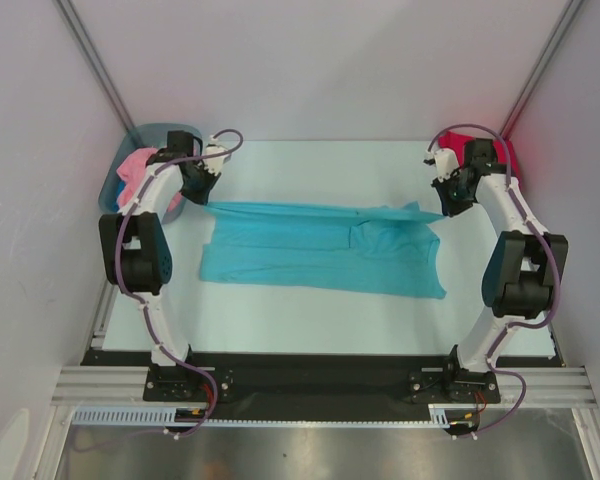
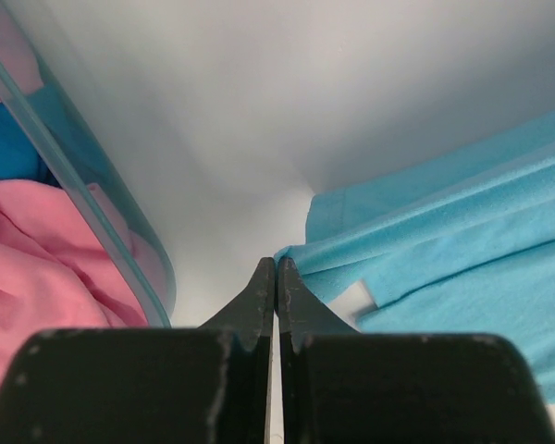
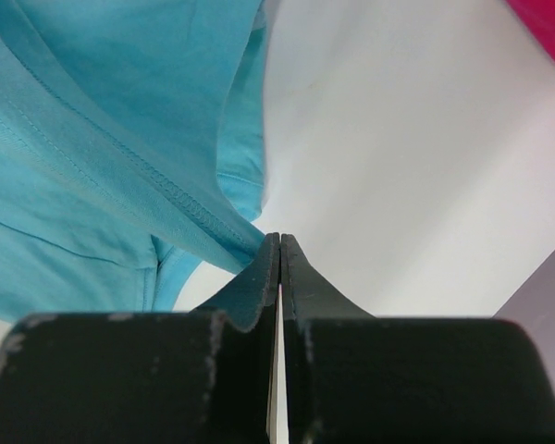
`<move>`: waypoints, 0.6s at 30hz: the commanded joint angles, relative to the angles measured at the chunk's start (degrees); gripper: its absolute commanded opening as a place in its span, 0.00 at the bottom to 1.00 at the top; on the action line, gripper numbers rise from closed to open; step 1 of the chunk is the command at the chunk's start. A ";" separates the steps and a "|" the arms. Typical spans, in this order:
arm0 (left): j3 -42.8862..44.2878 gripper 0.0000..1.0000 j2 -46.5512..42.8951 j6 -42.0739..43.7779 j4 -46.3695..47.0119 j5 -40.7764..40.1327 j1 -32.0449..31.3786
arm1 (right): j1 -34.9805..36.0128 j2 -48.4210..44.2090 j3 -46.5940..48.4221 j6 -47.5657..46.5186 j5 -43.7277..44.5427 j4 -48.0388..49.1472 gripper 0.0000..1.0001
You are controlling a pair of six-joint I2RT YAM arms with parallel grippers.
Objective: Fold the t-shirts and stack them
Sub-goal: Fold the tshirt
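The turquoise t-shirt (image 1: 320, 250) lies spread across the middle of the table, with its far edge folded over toward the near side. That edge runs taut between both grippers. My left gripper (image 1: 206, 190) is shut on the shirt's far-left corner (image 2: 301, 252), which meets its fingertips (image 2: 276, 264). My right gripper (image 1: 446, 200) is shut on the far-right corner, where the hemmed cloth (image 3: 194, 213) runs into its tips (image 3: 279, 239). The pink t-shirt (image 1: 135, 168) is bunched in the tub at the far left. The crimson t-shirt (image 1: 470, 150) sits folded at the far right corner.
The grey-blue plastic tub (image 1: 165, 133) stands right beside my left gripper, its rim (image 2: 102, 213) close on the left in the left wrist view. Enclosure walls rise on both sides and behind. A black strip with the arm bases runs along the near edge.
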 commanded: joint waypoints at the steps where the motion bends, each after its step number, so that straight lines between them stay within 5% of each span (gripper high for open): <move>1: -0.62 0.00 -4.41 2.78 2.14 -2.91 0.52 | -1.29 -3.42 -0.20 -1.63 1.41 -1.44 0.00; 18: -3.52 0.00 -6.96 4.46 1.60 -1.32 0.61 | -1.11 -5.09 -2.22 -4.27 -0.44 -6.02 0.00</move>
